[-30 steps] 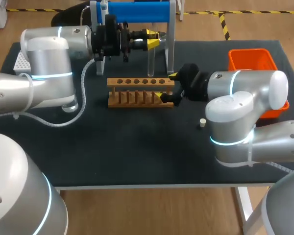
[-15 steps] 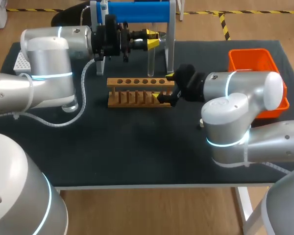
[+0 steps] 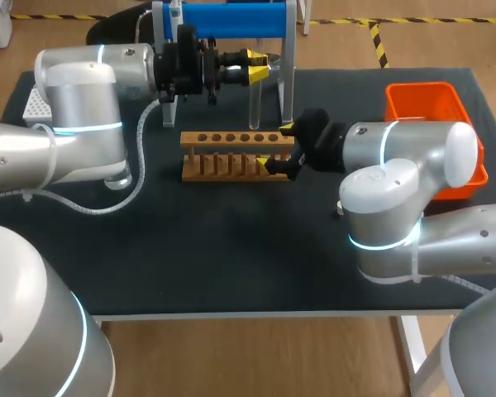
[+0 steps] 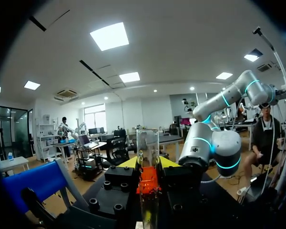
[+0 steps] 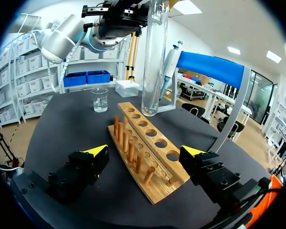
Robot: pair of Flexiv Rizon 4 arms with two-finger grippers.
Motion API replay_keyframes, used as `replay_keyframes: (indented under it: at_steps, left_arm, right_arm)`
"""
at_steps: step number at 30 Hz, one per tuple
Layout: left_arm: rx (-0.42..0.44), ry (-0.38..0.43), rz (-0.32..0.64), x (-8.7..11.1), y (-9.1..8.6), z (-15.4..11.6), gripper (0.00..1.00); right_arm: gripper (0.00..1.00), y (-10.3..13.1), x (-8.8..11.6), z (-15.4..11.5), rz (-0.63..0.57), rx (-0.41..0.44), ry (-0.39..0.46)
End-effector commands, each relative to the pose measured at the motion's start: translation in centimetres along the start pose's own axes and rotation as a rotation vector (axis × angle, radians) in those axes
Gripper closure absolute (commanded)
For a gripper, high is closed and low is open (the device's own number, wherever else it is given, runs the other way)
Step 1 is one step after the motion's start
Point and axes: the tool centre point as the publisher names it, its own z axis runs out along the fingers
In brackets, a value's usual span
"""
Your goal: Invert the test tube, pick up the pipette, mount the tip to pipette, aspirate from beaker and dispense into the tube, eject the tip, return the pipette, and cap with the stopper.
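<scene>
Left hand (image 3: 256,66) clamps test tube (image 3: 255,103); clear, cylindrical

Head camera high behind, facing down; wrist cameras close; all share tube (image 5: 155,57).

Black table (image 3: 231,248) with wooden tube rack (image 3: 231,139), orange bin (image 3: 426,89), glass beaker (image 5: 99,100), blue-topped pipette stand (image 3: 231,21).

Table (image 3: 231,248): you are looking down on a dark, matte top that is filling most of the head view.
Front edge (image 3: 256,314): a pale rim is running along it.
Leg (image 3: 412,351): a white leg is standing under the right front corner.
Light: it is falling evenly across the top.
</scene>
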Motion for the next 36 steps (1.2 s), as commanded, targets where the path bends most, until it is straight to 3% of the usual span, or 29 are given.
replay_keyframes:
  at_steps: [1, 15, 36]
  left_arm:
    - [-0.003, 0.004, -0.002, -0.1, -0.1, 0.0, 1.00]
    - [-0.003, -0.033, -0.020, -0.4, 0.1, -0.4, 1.00]
    - [0.021, -0.116, -0.053, -1.8, 2.1, -1.5, 1.00]
  right_arm:
    - [0.00, 0.0, 0.0, 0.0, 0.000, -0.001, -0.001]
    - [0.00, 0.0, 0.0, 0.0, 0.000, -0.001, -0.001]
    - [0.00, 0.0, 0.0, 0.0, 0.000, -0.001, -0.001]
